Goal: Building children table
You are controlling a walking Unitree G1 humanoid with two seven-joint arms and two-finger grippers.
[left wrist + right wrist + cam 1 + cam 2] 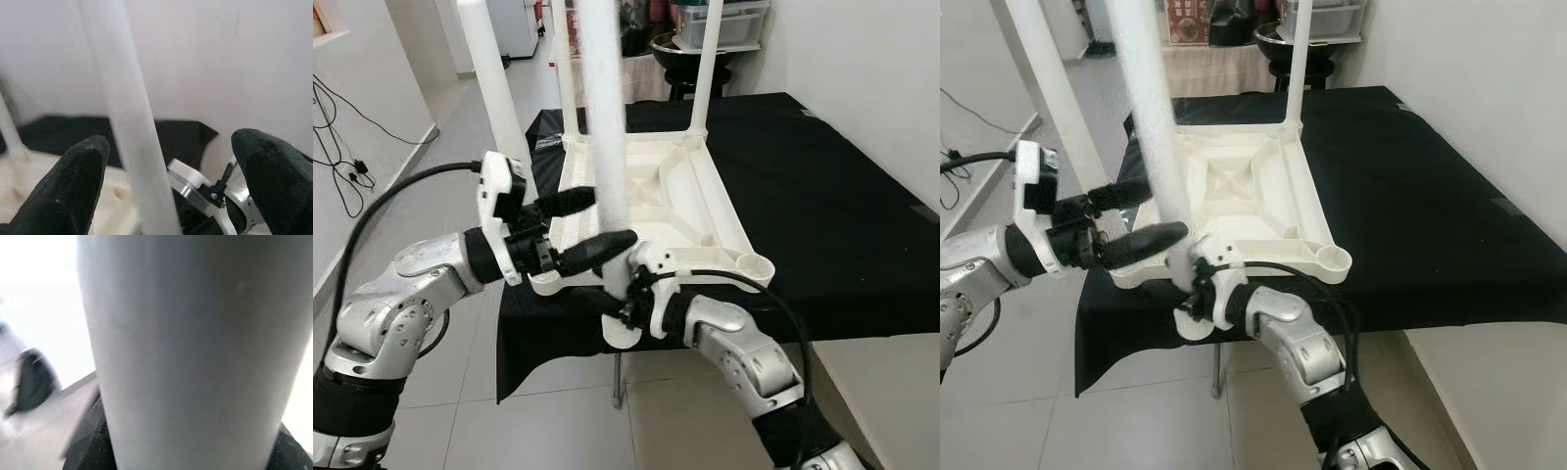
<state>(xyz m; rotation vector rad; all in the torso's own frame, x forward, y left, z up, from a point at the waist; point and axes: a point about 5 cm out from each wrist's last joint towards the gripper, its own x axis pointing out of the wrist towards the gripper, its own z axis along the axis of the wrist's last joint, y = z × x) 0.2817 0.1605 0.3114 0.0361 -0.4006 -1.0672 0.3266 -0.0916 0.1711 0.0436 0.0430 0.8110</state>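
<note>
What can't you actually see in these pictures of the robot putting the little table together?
- Right pincer: in the eye views the white leg hides one of its fingers; grip unclear.
- Leg tops: cut off by the upper edge of the eye views.
- Right wrist view: the leg is blurred and too close; no detail.
- Empty corner socket: its inside is too small to read.

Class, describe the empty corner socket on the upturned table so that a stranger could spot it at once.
Find the black-covered table and the white children's table top lying upside down on it. Go to its near corner on the robot's right: the empty socket is a round open cup. The other corners carry upright white legs.
</note>
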